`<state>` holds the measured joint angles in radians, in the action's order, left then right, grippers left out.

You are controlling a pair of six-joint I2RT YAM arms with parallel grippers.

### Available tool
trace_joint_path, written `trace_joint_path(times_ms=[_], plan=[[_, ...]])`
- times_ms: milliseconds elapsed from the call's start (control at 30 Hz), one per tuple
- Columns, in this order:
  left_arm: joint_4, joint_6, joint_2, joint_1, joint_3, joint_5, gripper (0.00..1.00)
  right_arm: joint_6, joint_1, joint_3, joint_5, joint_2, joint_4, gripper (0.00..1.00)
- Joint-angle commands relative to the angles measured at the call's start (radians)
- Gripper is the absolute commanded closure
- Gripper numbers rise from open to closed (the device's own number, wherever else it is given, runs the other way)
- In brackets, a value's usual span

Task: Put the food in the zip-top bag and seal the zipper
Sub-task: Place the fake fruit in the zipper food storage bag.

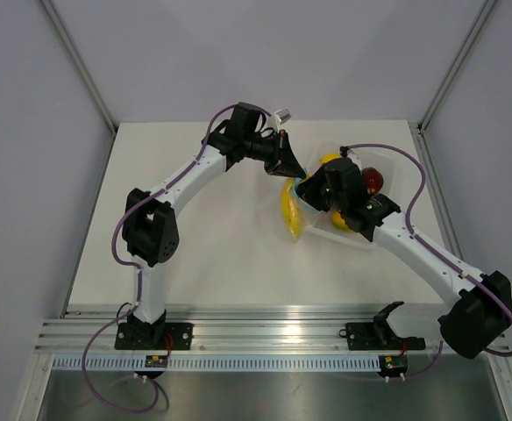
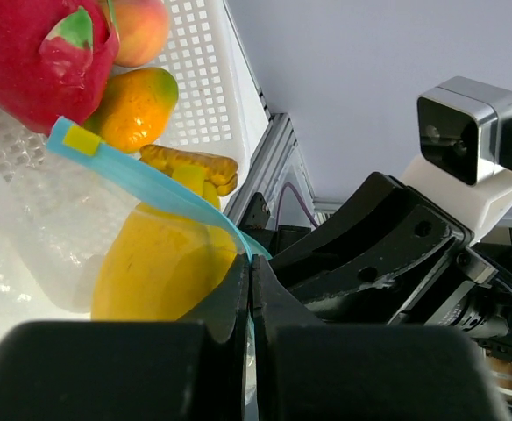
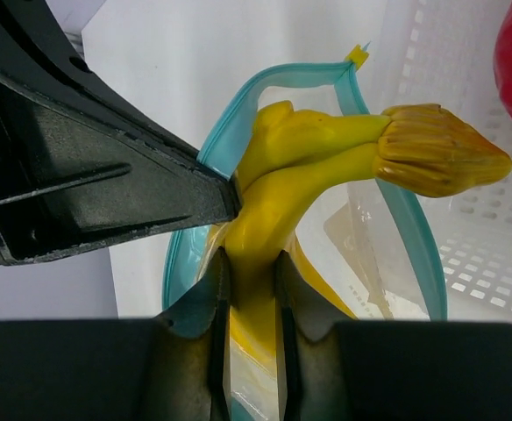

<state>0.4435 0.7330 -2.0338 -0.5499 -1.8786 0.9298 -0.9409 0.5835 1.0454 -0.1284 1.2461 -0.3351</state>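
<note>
The yellow banana bunch (image 3: 313, 145) pokes through the open mouth of the clear zip-top bag (image 2: 37, 219); the light-blue zipper (image 3: 238, 114) loops around it. My right gripper (image 3: 252, 259) is nearly shut at the banana's body. My left gripper (image 2: 251, 263) is shut on the zipper strip (image 2: 151, 180) at the bag's edge, right beside the banana (image 2: 155, 267). In the top view both grippers meet mid-table, the left (image 1: 295, 173) and the right (image 1: 316, 191), with the banana (image 1: 288, 210) hanging below them. A peach (image 2: 138, 26) lies in the tray. I cannot pick out the lemon.
A white perforated tray (image 2: 208, 79) stands just right of the grippers (image 1: 387, 167). It holds a red dragon fruit (image 2: 37, 53) and an orange-green mango (image 2: 133, 105). The right arm's black body (image 2: 396, 254) is close against the left gripper.
</note>
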Motion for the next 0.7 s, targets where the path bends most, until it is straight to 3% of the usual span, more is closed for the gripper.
trace_joint_path(times_ms=[0, 100, 267, 500, 600, 633, 667], plan=[[-0.086, 0.005, -0.011, -0.013, -0.048, 0.046, 1.0, 0.047, 0.009, 0.073, 0.124, 0.054, 0.018, 1.0], [-0.132, 0.022, 0.003, -0.024, -0.036, 0.067, 1.0, 0.034, 0.01, 0.114, 0.147, 0.114, -0.034, 1.0], [-0.181, 0.04, 0.024, -0.027, -0.004, 0.092, 1.0, 0.039, 0.01, 0.254, 0.026, 0.208, -0.301, 1.0], [-0.18, 0.04, 0.012, -0.036, 0.022, 0.098, 1.0, 0.033, 0.01, 0.288, -0.14, 0.144, -0.396, 0.99], [-0.181, 0.048, -0.011, -0.05, 0.003, 0.096, 1.0, 0.05, 0.01, 0.294, -0.163, 0.136, -0.407, 0.93], [-0.181, 0.052, -0.019, -0.053, -0.002, 0.096, 1.0, 0.062, 0.01, 0.295, -0.162, 0.138, -0.409, 0.84], [-0.183, 0.057, -0.028, -0.058, -0.011, 0.093, 1.0, 0.065, 0.01, 0.294, -0.157, 0.141, -0.416, 0.82]])
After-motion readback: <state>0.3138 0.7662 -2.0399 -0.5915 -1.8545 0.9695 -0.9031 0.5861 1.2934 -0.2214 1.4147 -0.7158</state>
